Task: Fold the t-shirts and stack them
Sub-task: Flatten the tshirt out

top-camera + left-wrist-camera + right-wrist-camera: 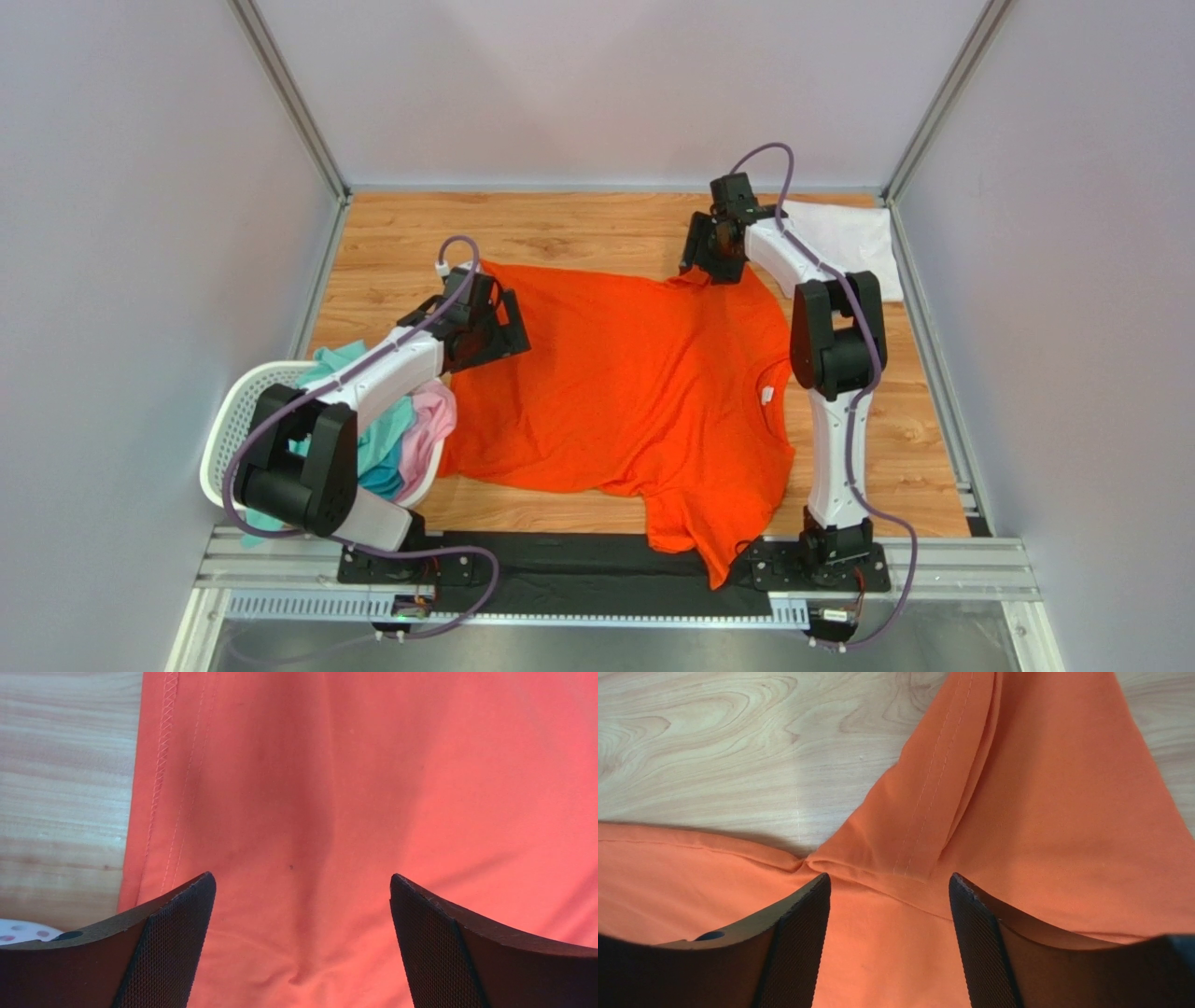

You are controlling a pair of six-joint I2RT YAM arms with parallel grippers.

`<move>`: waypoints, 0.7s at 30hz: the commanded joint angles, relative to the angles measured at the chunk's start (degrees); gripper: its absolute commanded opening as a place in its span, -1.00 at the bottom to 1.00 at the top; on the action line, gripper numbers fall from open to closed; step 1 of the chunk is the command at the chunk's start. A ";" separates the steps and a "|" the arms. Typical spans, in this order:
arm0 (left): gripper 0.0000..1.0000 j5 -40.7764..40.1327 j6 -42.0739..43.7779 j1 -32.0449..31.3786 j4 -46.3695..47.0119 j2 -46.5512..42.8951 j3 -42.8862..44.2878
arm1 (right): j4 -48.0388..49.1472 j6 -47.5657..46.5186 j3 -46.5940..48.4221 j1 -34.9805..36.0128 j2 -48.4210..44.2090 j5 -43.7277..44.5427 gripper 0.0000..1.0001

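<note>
A bright orange t-shirt lies spread on the wooden table, one sleeve hanging over the near edge. My left gripper is open over its far left corner; in the left wrist view the jaws stand wide apart above the cloth near its stitched hem. My right gripper is open over the far right sleeve; in the right wrist view the jaws straddle a folded, hemmed sleeve. A folded white t-shirt lies at the far right. Teal and pink shirts lie in the basket.
A white mesh laundry basket stands at the near left, beside the left arm. Grey walls enclose the table on three sides. A black strip and metal rail run along the near edge.
</note>
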 commanded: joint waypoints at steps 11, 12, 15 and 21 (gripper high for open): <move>0.99 -2.00 -1.61 -0.05 3.33 3.42 -1.85 | 0.25 2.27 6.69 0.12 5.85 -1.76 -0.48; 1.00 -2.09 -1.61 -0.05 3.50 3.42 -1.94 | 0.34 2.36 6.69 0.12 5.85 -1.67 -0.58; 0.99 -2.53 -1.43 -0.05 3.68 3.60 -2.46 | 1.39 2.54 7.13 0.21 5.58 -1.94 -0.77; 0.99 -3.76 -1.70 -0.05 2.62 4.74 -3.17 | 2.45 3.50 9.58 0.21 6.55 -2.81 -0.88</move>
